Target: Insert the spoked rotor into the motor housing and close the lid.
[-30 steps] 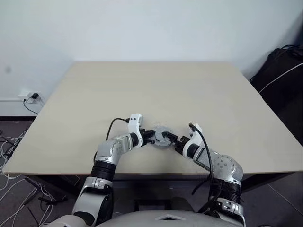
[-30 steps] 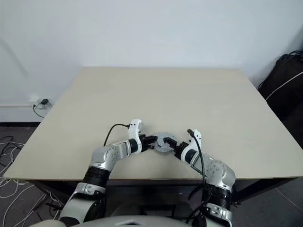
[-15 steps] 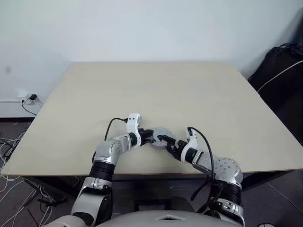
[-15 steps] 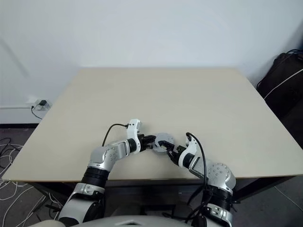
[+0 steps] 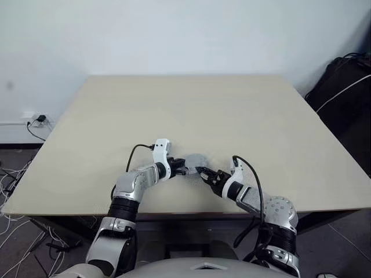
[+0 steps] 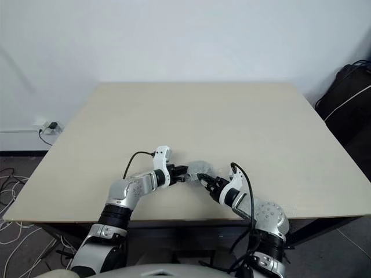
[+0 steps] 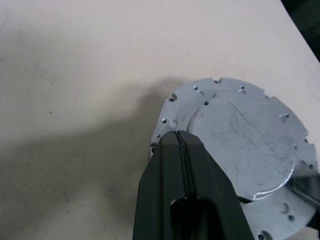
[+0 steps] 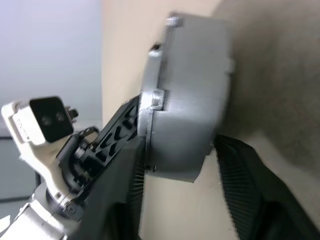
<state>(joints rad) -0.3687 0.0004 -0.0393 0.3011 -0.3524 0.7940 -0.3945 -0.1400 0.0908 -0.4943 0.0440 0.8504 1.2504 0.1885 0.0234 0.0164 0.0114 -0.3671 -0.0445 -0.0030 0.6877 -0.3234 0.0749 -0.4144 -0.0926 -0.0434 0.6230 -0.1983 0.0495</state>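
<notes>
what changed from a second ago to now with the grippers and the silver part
The right gripper rolled at the wrist and its jaws narrowed around the silver assembly, one finger on each side of it. The left gripper stayed shut against the assembly's rim, and the assembly kept its place on the table.

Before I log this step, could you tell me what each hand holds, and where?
Left hand holds nothing, its shut fingertips against the silver lid's flanged rim; right hand straddles the round body, grip unclear.
</notes>
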